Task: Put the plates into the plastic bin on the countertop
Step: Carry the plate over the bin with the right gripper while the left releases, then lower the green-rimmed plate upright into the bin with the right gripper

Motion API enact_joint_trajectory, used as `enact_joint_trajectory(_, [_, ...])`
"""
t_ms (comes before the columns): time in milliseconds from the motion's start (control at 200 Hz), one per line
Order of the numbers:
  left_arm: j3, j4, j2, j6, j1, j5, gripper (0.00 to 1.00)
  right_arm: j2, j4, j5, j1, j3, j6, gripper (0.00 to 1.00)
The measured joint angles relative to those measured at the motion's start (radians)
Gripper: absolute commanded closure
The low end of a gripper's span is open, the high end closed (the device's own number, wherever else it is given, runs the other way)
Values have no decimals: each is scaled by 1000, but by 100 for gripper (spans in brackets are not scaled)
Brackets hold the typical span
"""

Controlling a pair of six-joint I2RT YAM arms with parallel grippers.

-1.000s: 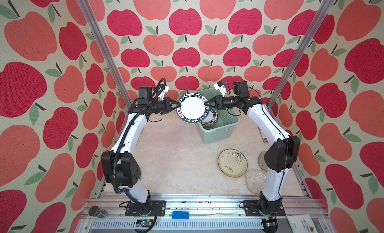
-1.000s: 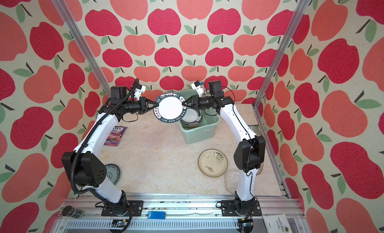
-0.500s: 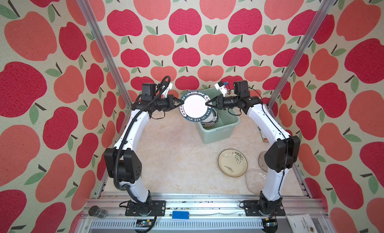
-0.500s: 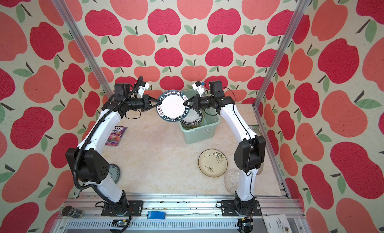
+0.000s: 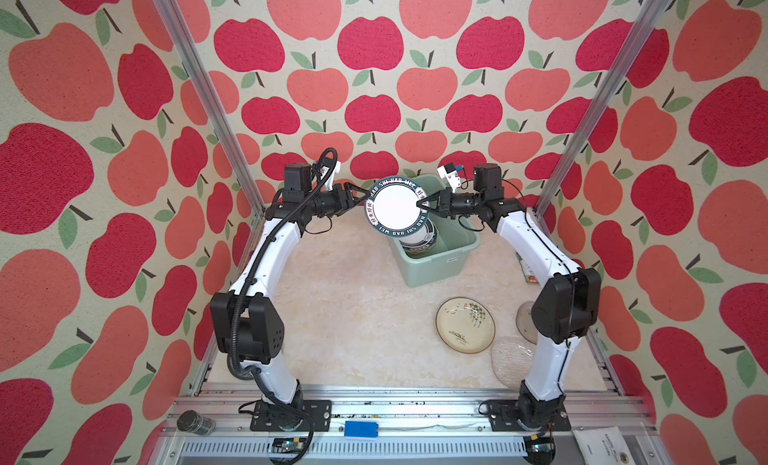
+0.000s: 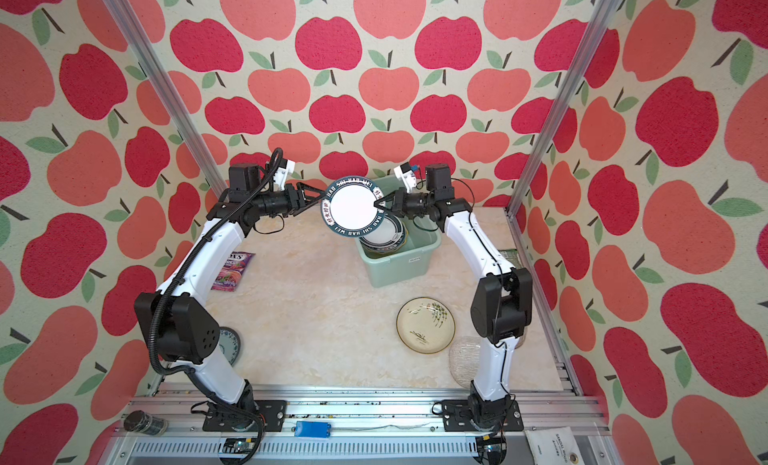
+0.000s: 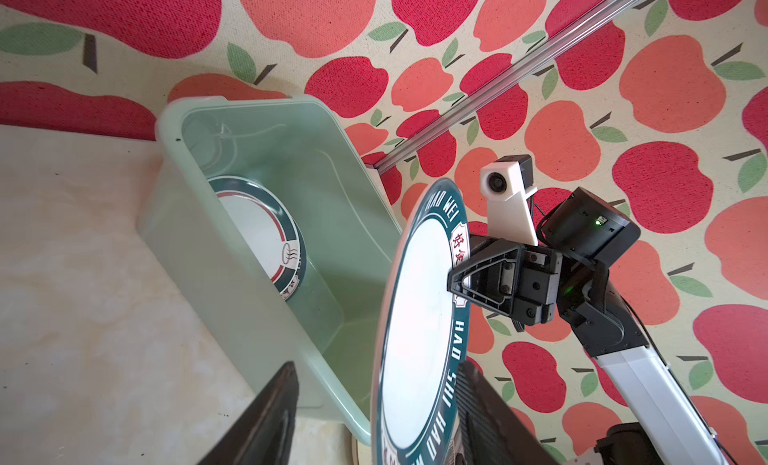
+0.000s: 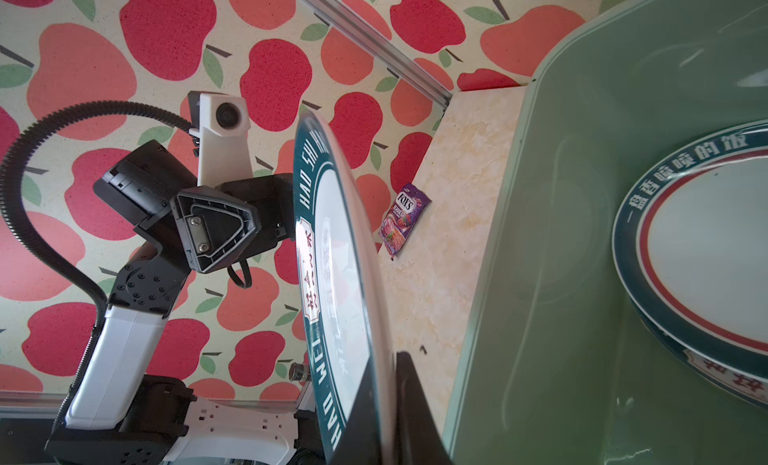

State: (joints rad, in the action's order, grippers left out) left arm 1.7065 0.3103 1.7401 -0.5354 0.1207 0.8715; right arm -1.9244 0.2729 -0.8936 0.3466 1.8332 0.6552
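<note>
Right gripper [image 5: 423,202] first: its fingers [image 8: 417,417] are pinched tight on the rim of the lettered plate [image 5: 395,205], one on the face, one on the back. That arm alone carries the load.

Across from it, the left gripper [image 5: 360,198] has its fingers [image 7: 266,421] spread wide, straddling the opposite rim. There's clear daylight on one side in the left wrist view; the other finger sits near the rim, and whether it touches I cannot tell.

The plate hangs in the air, tilted, face toward the robot's base, strung between the two arms. It overlaps the left edge of the bin [image 5: 432,272] in both top views.

Here's the thing to watch: the open bin lies below the plate and off toward the right arm. Its long axis runs away from the robot's base toward the back wall. A stack [image 5: 420,243] of lettered plates already sits inside. My read is that the plate needs to travel toward the right gripper's own side, then down onto that stack, and the left fingers must clear the rim first.

Out on the countertop [image 5: 353,317], a cream plate [image 5: 465,325] and a glass plate [image 5: 511,361] wait near the right arm's base.
</note>
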Motion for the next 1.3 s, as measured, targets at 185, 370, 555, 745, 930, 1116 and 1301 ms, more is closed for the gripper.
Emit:
enact_joint_trajectory(185, [-55, -50, -29, 18, -10, -103, 15, 2, 40, 75, -33, 32, -45, 100])
enact_joint_trajectory(370, [-116, -104, -86, 67, -23, -196, 5, -24, 233, 219, -35, 208, -198, 100])
enact_joint_trajectory(555, [-118, -148, -92, 112, -28, -253, 1, -99, 343, 347, -35, 351, -294, 100])
enact_joint_trajectory(745, [-119, -192, -83, 116, -32, -286, 1, -208, 438, 478, -35, 436, -345, 100])
enact_joint_trajectory(930, [-117, -208, -43, 116, -33, -304, 1, -285, 514, 600, -32, 479, -365, 100])
enact_joint_trajectory(1116, [-87, -183, 28, 127, -34, -306, 1, -324, 533, 711, -3, 484, -376, 100])
enact_joint_trajectory(1301, [-23, -150, 99, 135, -34, -303, 1, -375, 529, 779, 55, 512, -375, 100])
